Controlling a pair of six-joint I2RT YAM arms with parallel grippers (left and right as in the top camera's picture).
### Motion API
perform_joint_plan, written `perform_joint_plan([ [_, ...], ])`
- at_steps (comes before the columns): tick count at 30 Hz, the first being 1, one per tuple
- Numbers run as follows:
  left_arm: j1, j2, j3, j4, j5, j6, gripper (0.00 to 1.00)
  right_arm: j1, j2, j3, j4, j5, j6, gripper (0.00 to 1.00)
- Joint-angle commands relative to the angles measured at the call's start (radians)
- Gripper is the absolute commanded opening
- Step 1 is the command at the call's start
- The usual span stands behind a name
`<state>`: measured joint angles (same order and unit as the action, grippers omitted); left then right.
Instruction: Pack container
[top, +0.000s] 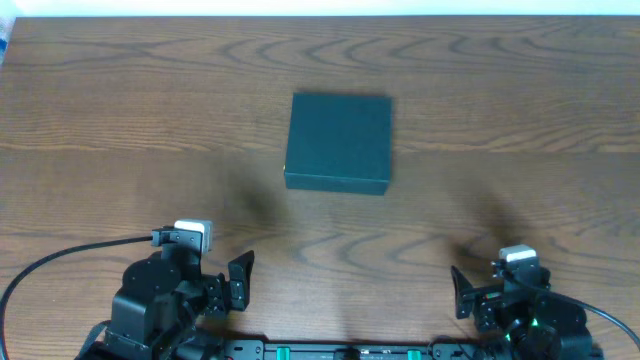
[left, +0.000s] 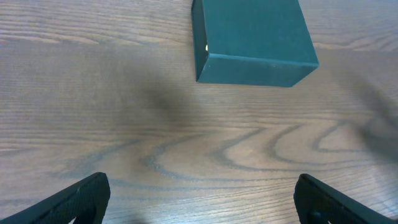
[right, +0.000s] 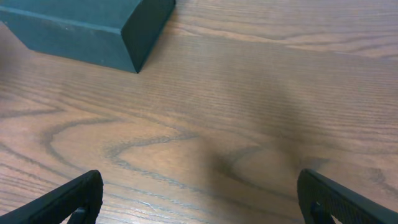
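The container (top: 338, 141) is a matte dark teal box with its lid shut, lying in the middle of the wooden table. It shows at the top of the left wrist view (left: 252, 40) and at the top left of the right wrist view (right: 87, 28). My left gripper (top: 240, 280) is open and empty near the front edge, left of the box; its fingertips frame bare wood in the left wrist view (left: 200, 199). My right gripper (top: 462, 292) is open and empty near the front edge, right of the box, also over bare wood (right: 199, 199). No snack packets are in view.
The wooden table (top: 120, 120) runs to a white edge at the back. A black cable (top: 60, 255) loops from the left arm at the front left.
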<state>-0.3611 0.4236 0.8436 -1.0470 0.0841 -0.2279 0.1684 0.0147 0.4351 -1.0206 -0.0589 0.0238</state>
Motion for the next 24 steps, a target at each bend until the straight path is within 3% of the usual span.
perform_joint_plan([
  [1, 0.0, -0.003, 0.011, -0.001, 0.01, 0.011, 0.96, -0.004, -0.009, -0.018, 0.003, 0.014, -0.018, 0.99],
  [24, 0.0, -0.003, 0.011, -0.001, 0.01, 0.011, 0.95, -0.005, -0.009, -0.079, -0.053, 0.026, -0.021, 0.99],
])
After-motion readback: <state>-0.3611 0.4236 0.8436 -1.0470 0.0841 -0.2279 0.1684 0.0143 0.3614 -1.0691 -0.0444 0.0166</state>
